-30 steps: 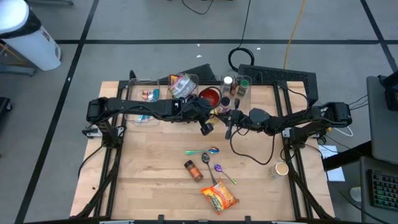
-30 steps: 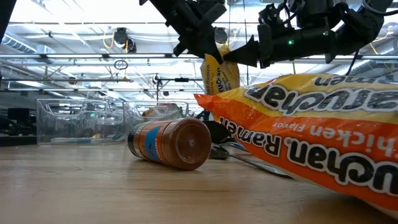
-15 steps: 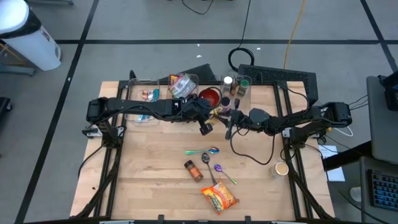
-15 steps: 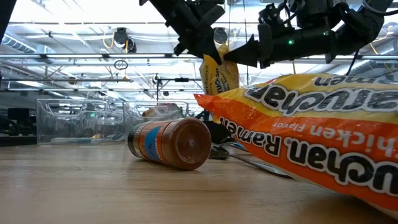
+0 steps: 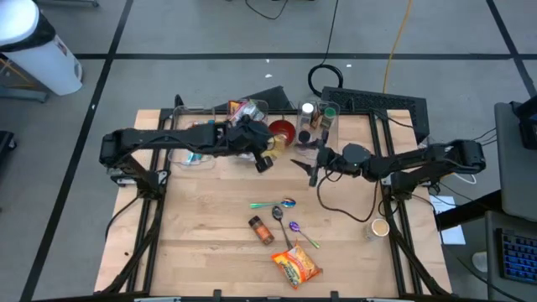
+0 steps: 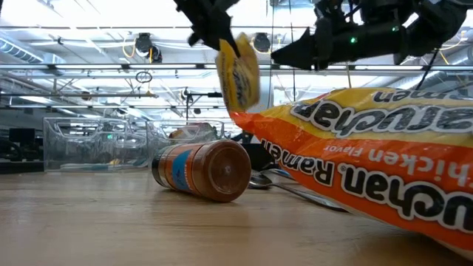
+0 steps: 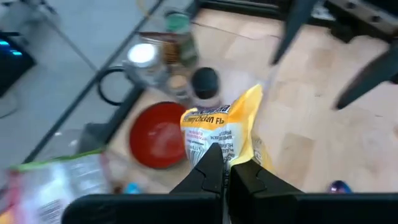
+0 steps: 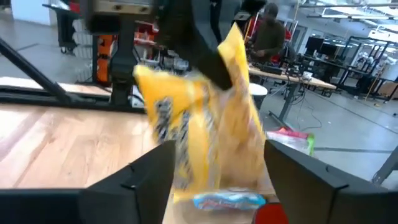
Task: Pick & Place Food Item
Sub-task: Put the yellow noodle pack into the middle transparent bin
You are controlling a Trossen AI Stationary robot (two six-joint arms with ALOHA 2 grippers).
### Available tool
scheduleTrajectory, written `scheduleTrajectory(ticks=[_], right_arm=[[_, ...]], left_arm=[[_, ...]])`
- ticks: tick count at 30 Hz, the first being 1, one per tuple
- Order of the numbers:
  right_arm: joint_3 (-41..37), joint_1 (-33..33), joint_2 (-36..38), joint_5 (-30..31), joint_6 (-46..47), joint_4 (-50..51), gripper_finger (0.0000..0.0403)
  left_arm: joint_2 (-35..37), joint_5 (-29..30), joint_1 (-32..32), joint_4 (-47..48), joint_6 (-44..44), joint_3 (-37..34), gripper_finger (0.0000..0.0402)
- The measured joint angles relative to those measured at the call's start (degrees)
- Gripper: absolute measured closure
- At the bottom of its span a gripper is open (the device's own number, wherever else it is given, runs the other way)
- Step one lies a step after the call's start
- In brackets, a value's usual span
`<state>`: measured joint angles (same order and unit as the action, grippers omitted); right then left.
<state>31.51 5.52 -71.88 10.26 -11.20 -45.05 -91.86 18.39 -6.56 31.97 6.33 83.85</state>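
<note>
Above the red bowl, just to its near side, we see the left gripper clamped tight on a yellow snack packet, both fingers pinched together on one edge. We watch the packet hang in the air with its long axis close to upright, tilted a little, free end pointing down toward the table. From the left wrist view the packet's printed face looks toward the camera; we can read "Chicken Fl" on a white band, the rest too blurred.

Beside the bowl on the other side, we find the right gripper with its fingers spread apart, holding nothing, just off the packet.

Well nearer than the bowl, an orange ramen packet lies flat; in the low view we read its lettering upside down, "Ramen" and "Chicken Flavor". A brown spice jar with a blue label lies on its side near it, with spoons between jar and bowl.
</note>
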Motion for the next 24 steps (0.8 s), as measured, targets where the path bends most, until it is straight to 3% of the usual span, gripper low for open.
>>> scheduleTrajectory(ticks=[6, 11, 24], right_arm=[[0.04, 0.0, 5.83, -0.04, 3.14, 10.15, 0.0143], [0.02, 0.0, 6.95, -0.04, 5.27, 12.49, 0.0145], [-0.03, 0.0, 4.28, -0.04, 7.56, 12.85, 0.0149]], left_arm=[[6.42, 4.38, -2.68, 6.49, -0.41, 0.0, 0.0401], [8.47, 4.61, -7.44, 11.25, 0.17, 0.0, 0.0401], [3.16, -7.49, -21.4, 16.15, 4.04, 0.0, 0.0401]])
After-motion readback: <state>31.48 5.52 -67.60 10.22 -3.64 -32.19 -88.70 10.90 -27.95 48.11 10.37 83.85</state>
